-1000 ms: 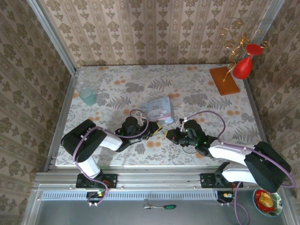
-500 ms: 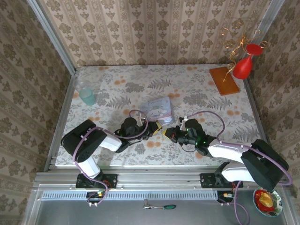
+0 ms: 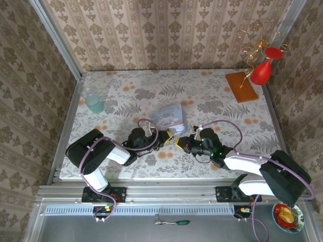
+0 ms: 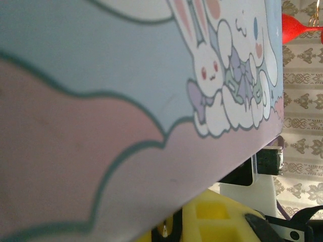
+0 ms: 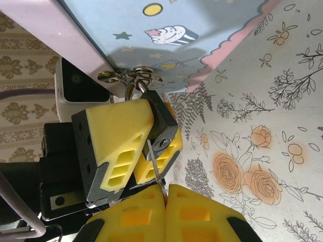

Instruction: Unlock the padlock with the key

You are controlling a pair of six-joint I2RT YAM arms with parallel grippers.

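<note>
Pinching key in R gripper, blade tip at or just inside keyhole. Clamping padlock in L gripper just beyond, shackle hooked thru latch ring of tin behind. Mid-insertion, by the look. Next: push straight along keyway, then twist w/ lock held steady; needs close alignment.

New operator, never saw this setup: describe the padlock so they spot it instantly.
Find the pale blue cartoon tin mid-table. At its near edge, the padlock sits pinched in the left gripper. It alone is tiny and dark-bodied, with a silvery shackle.
</note>
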